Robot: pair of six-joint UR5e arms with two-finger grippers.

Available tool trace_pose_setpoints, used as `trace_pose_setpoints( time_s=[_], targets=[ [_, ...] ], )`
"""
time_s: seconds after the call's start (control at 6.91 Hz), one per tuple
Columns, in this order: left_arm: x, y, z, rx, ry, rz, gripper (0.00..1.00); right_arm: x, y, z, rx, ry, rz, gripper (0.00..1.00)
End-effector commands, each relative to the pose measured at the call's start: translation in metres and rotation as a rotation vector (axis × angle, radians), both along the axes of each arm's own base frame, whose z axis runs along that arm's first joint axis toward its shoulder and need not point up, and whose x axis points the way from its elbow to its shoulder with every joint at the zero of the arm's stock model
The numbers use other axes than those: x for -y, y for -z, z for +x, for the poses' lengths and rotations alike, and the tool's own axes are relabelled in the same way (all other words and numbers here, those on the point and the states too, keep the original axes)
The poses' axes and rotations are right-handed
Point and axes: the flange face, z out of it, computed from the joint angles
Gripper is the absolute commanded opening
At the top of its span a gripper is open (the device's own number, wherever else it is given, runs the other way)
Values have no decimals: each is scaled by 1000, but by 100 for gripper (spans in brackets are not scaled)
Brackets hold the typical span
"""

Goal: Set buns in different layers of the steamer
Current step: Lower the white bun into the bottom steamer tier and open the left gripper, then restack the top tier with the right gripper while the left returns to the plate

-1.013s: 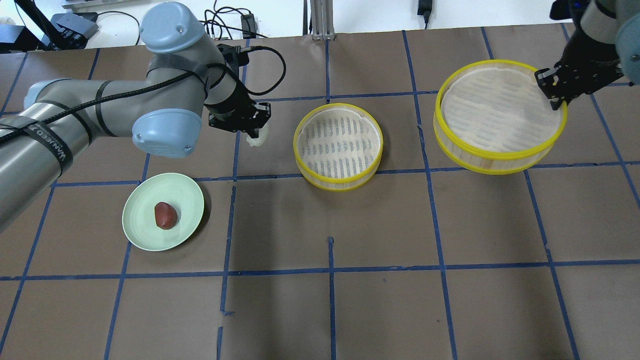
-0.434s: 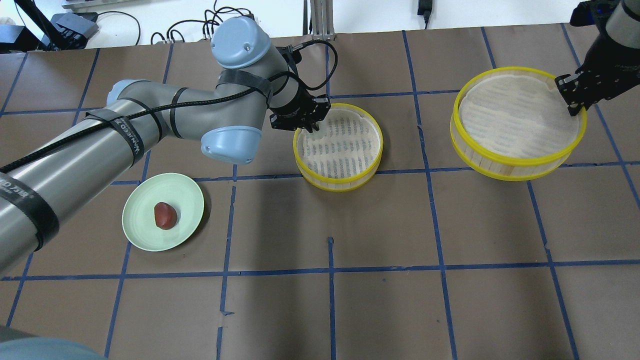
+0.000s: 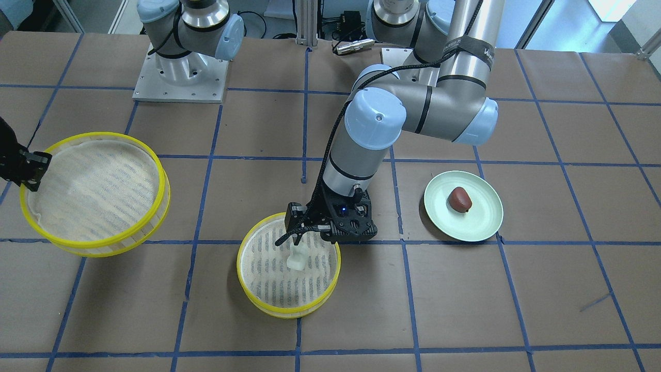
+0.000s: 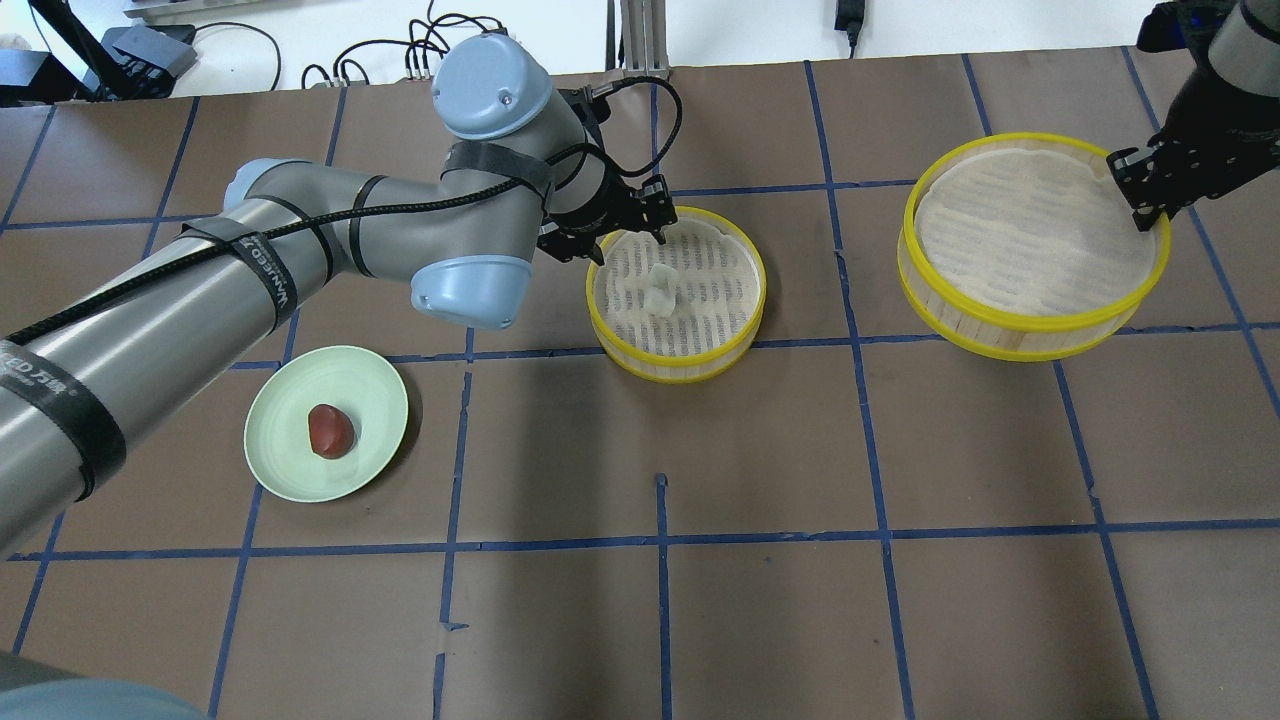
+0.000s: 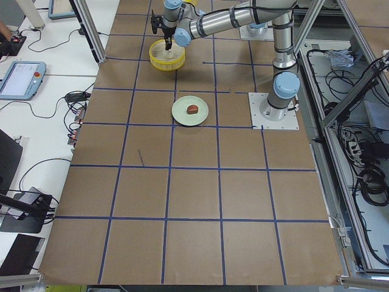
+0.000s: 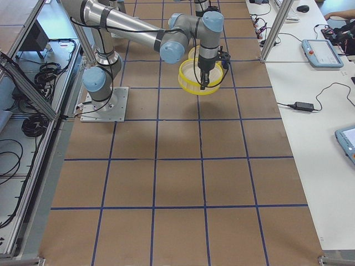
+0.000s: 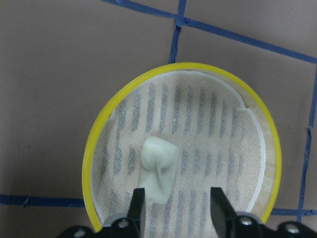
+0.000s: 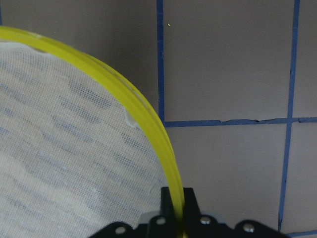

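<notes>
Robotics lab, tape-gridded table, teach pendant, loose cables

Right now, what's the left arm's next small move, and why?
Probably move the left gripper over to the tray rim to grasp it. Its jaws stand open, the white bun lies free inside, and the reddish bun waits on the plate.

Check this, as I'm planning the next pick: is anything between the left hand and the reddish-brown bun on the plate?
Nothing visible. The left hand hangs open over the steamer tray; only bare table lies between it and the reddish-brown bun, alone on the green plate.
</notes>
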Motion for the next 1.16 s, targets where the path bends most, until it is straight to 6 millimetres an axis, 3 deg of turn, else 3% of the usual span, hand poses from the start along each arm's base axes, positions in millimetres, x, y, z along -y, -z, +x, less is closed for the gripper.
trace_pose_setpoints(
  time_s=[0.0,0.14,0.29,0.43,0.58,0.72,1.01],
  targets=[
    [23,9,112,323,235,-39,99,15,18,62,95,108,-21,8],
    [5,18,170,338,203,12,100,26,41,119,106,124,3,7],
    [-32,32,213,343,210,88,100,53,73,176,108,192,-54,8],
    [-57,45,273,345,199,143,100,66,89,240,111,202,-65,8],
    [-87,64,315,303,198,263,100,70,87,277,117,228,-79,8],
    [-106,83,324,260,189,346,100,71,104,285,112,225,-57,8],
    [-109,93,327,237,181,369,100,65,117,307,91,186,-44,8]
  ],
)
